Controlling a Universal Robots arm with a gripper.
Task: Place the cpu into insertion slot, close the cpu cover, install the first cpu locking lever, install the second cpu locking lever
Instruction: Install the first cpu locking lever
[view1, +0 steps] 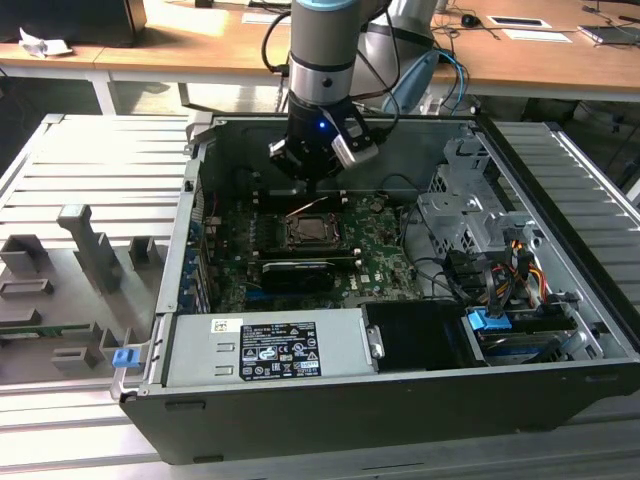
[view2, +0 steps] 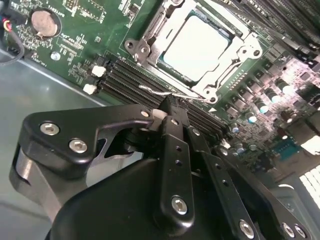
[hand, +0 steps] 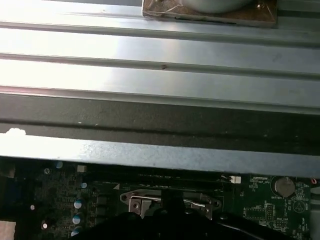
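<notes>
Black tool linkage fills the near foreground in the second wrist view, its fingers pressed together just beside a thin wire locking lever at the socket's edge. Beyond it the cpu sits in the insertion slot with the cpu cover closed around it. Judging by this, a lever step is in hand, calling for a careful push. Whether the tips actually touch the lever is hard to make out.

Cpu seated flat in insertion slot, pale silver top showing through closed silver cpu cover; thin wire lever alongside
</notes>
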